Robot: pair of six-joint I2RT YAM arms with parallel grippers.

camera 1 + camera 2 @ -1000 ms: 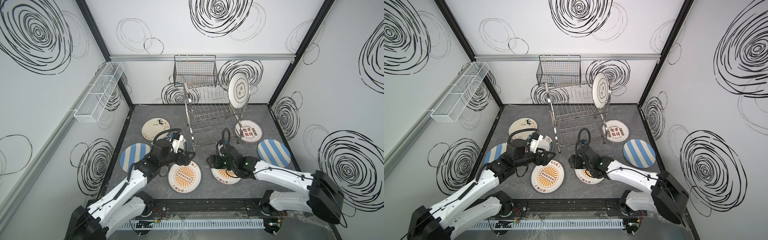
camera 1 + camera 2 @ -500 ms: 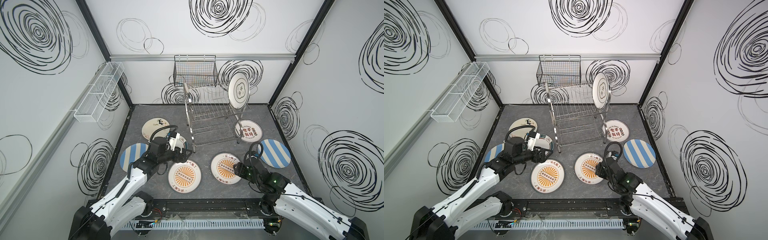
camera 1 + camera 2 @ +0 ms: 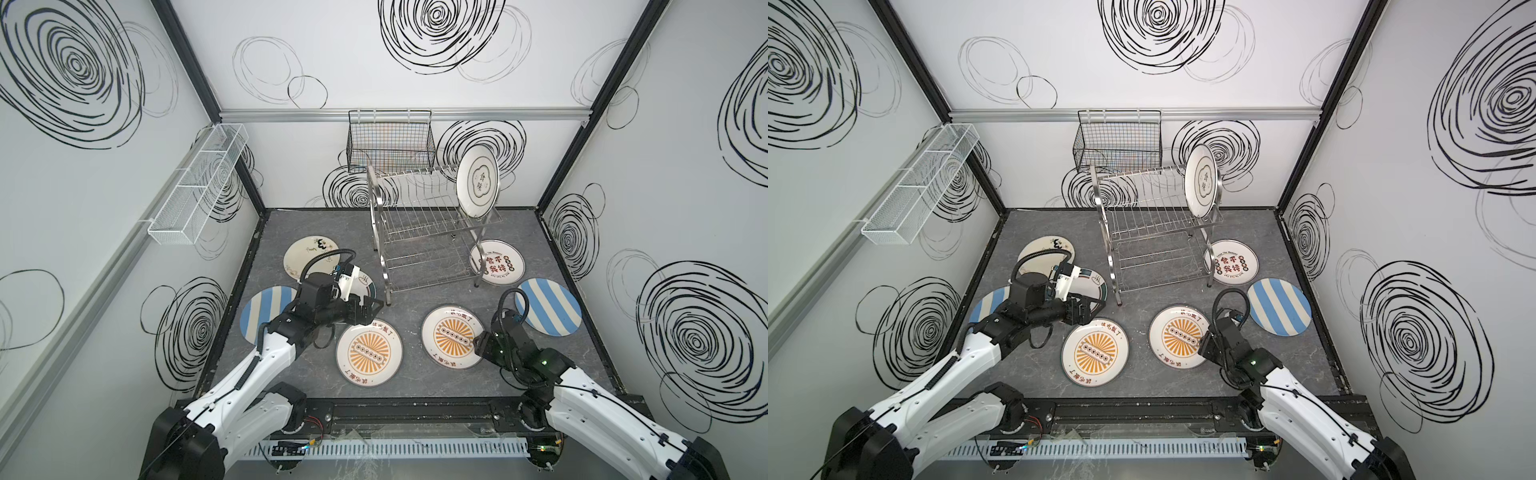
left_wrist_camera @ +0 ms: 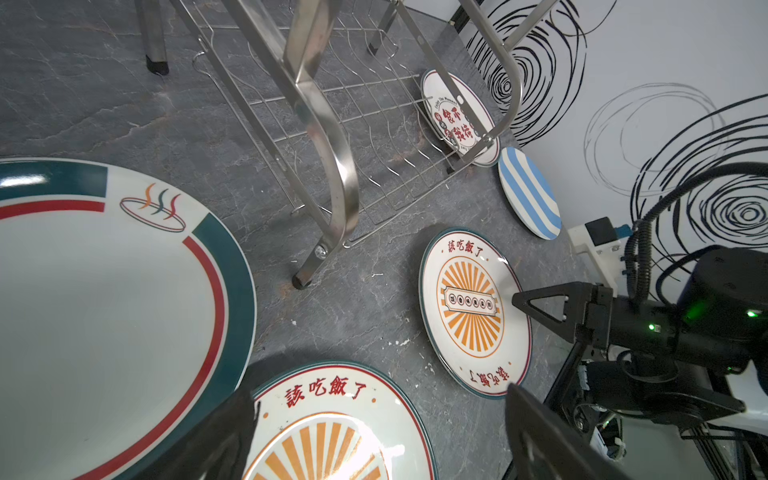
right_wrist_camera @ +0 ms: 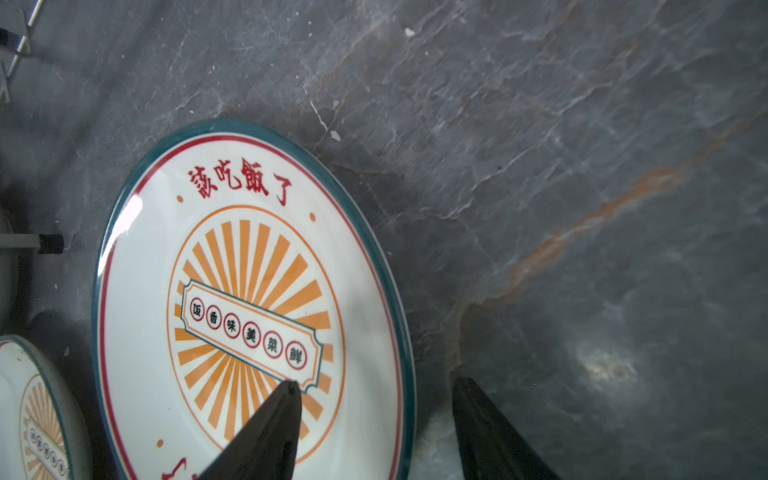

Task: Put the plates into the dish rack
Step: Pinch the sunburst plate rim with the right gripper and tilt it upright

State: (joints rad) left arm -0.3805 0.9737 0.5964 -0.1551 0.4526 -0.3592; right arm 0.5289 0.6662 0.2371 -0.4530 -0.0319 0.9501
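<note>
One plate (image 3: pixel 478 187) is racked, standing on edge in the upper slots at one end of the dish rack (image 3: pixel 419 208), well ahead of both arms. Seven others lie flat on the bench (image 3: pixel 415 309). A flat plate gives no face to grip, so the rim is the only handle, which explains the right fingers (image 5: pixel 270 428). They straddle the near edge of a sunburst plate (image 5: pixel 249 311), one tip over the printed face, the other off the rim above bare bench. They're partly open, the gap is clearly wider than the rim, and nothing is pinched yet. Can't confirm whether a tip touches the glaze. Left fingers (image 4: pixel 548 444) are spread wide and empty, hovering with the second sunburst plate (image 4: pixel 332 424) below and between them. A teal-rimmed plate (image 4: pixel 104 311) sits just to one side and a rack leg just ahead. My read: a rim pick is being set up on the right, and the left is staged for its own. Risk: the glazed rim slips as the plate tips up.
</note>
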